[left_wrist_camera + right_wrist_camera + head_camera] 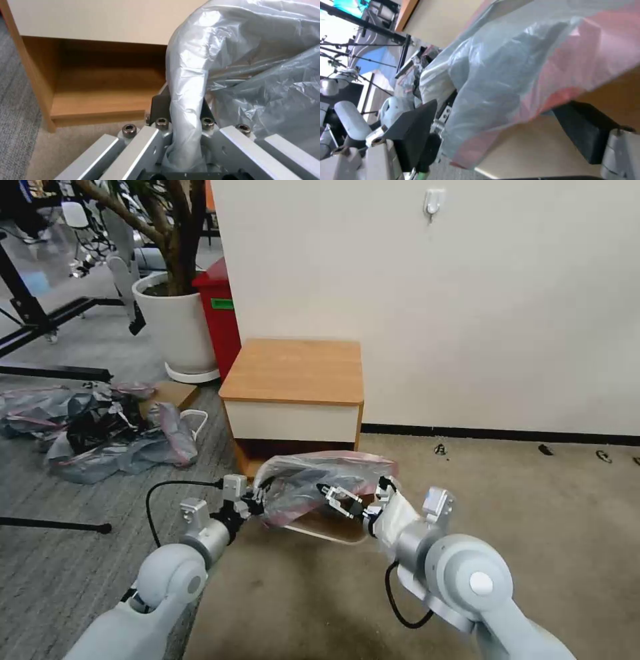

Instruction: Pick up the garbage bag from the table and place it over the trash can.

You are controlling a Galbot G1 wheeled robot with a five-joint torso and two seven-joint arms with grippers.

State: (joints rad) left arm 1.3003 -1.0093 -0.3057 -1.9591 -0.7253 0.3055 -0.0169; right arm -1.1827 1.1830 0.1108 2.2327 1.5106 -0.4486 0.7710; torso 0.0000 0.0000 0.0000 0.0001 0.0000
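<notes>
The garbage bag (313, 480), crinkly grey plastic with a pink band, hangs stretched between my two grippers in front of the table (293, 370). My left gripper (257, 505) is shut on one bunched edge of the bag (186, 100), which runs down between its fingers. Over on the other side, my right gripper (333, 495) is open; its black pads (413, 130) stand wide apart with the bag's pink-banded mouth (506, 82) draped between them. Just below the bag, the cream rim of the trash can (330, 535) peeks out, the rest hidden under the plastic.
A heap of grey and black bags (100, 430) lies on the floor to the left. Behind it stand a white plant pot (177, 327) and a red bin (223, 313). A black stand leg (53, 525) crosses the carpet at left. The wall runs behind the table.
</notes>
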